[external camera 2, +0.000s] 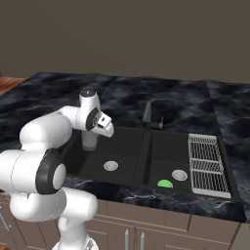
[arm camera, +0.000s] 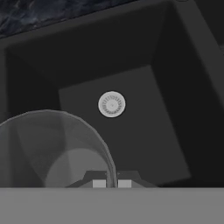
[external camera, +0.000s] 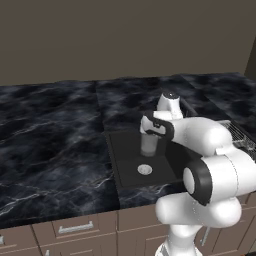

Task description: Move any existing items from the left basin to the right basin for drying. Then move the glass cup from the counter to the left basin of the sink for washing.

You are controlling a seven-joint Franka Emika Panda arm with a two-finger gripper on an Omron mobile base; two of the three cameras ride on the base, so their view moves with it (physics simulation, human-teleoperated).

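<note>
Over the left basin (external camera 2: 97,161) of the sink, near the basin's back edge, my claw (arm camera: 111,183) pinches the glass cup's (arm camera: 52,148) rim, holding it upright for lowering. Rightward, the green lump (external camera 2: 165,184) lies in the right basin (external camera 2: 166,166), beside the wire rack (external camera 2: 207,163).
</note>
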